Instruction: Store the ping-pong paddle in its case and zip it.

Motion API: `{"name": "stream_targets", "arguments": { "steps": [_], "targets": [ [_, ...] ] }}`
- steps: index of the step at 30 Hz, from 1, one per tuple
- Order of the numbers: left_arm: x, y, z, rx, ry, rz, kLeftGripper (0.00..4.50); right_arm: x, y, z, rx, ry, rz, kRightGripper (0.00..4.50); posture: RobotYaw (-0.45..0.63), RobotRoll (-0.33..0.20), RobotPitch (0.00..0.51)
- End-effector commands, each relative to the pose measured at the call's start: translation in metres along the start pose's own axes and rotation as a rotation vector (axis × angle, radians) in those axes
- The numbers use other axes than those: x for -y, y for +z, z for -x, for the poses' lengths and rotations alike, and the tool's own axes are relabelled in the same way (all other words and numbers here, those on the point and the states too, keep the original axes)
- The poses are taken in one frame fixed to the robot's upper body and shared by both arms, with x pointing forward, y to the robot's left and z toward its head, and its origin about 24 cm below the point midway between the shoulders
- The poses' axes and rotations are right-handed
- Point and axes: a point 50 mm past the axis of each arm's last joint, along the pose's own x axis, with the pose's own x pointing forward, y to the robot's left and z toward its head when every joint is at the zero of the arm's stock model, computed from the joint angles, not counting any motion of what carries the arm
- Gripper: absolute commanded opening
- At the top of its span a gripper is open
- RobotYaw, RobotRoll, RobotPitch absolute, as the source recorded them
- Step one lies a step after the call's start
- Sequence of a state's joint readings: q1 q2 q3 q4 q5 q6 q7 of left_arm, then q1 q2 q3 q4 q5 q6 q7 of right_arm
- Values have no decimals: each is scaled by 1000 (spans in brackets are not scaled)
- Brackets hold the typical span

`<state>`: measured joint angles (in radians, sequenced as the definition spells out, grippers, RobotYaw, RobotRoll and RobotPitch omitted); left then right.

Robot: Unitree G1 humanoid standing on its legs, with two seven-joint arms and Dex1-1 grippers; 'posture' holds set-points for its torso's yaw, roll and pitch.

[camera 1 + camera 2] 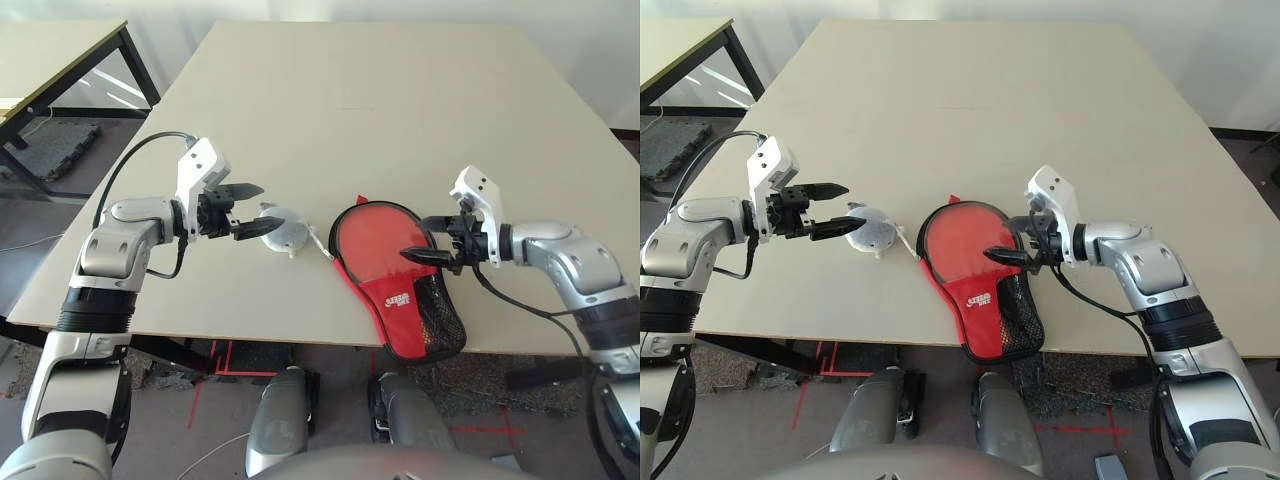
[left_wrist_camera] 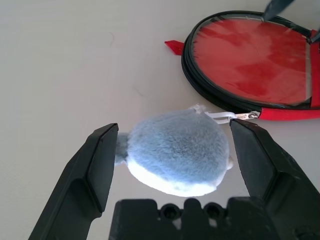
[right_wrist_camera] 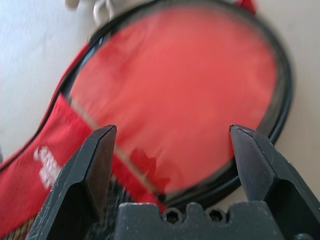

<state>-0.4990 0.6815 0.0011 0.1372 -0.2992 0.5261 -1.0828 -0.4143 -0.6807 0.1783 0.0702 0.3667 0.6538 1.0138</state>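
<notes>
Right gripper (image 1: pixel 432 253): spread, over red soft zip case (image 1: pixel 395 290)
Left gripper (image 1: pixel 250 208): spread, empty
Handling: case floppy, light; probably pinch black-edged rim

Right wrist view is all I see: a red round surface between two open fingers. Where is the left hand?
Observer: The left hand is open, with its fingers on either side of a grey-white pouch.
Operator: Where does that pouch lie?
Observer: On the table, to the robot's left of the case, near its round end.
Operator: What lies between them?
Observer: The zipper pull, at the case's edge on the side that faces the pouch.
</notes>
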Motion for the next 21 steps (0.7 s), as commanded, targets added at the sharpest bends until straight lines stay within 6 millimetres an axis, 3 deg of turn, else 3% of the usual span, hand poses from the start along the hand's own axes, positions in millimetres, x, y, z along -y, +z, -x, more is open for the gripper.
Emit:
{"name": "stream_targets", "arguments": {
  "steps": [1,21],
  "targets": [
    [2,0,-2,11,-1,26,4500,-6,-4,-1,-32,29,-3,4484,125,0,85],
    [1,-21,-10,-118,0,57,4500,-7,-18,-12,-67,18,-72,4484,116,0,84]
  ]
}}
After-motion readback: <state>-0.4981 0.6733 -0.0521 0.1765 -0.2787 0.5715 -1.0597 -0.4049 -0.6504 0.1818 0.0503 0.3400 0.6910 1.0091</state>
